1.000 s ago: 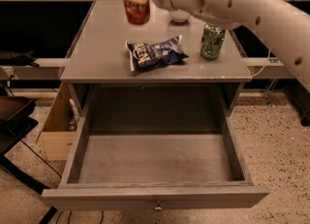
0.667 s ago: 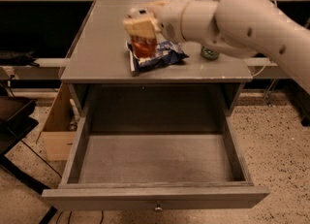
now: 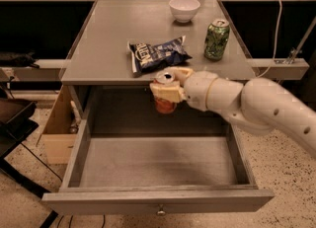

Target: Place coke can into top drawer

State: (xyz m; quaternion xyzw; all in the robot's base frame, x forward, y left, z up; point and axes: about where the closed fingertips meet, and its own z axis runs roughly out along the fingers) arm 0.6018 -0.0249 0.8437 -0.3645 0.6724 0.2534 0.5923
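Camera view — coke can (image 3: 164, 105) gripped in hand (image 3: 169, 85), over top drawer (image 3: 123, 201)

Red coke can (image 3: 164, 104) with silver top, clasped by cream-fingered gripper (image 3: 168, 85) at the grey table's (image 3: 103, 49) front edge above plain grey top drawer (image 3: 158, 169); dark blue chip bag (image 3: 158, 54) lettered white, green patterned can (image 3: 217, 39) near right edge, white bowl (image 3: 184, 9) at back edge.
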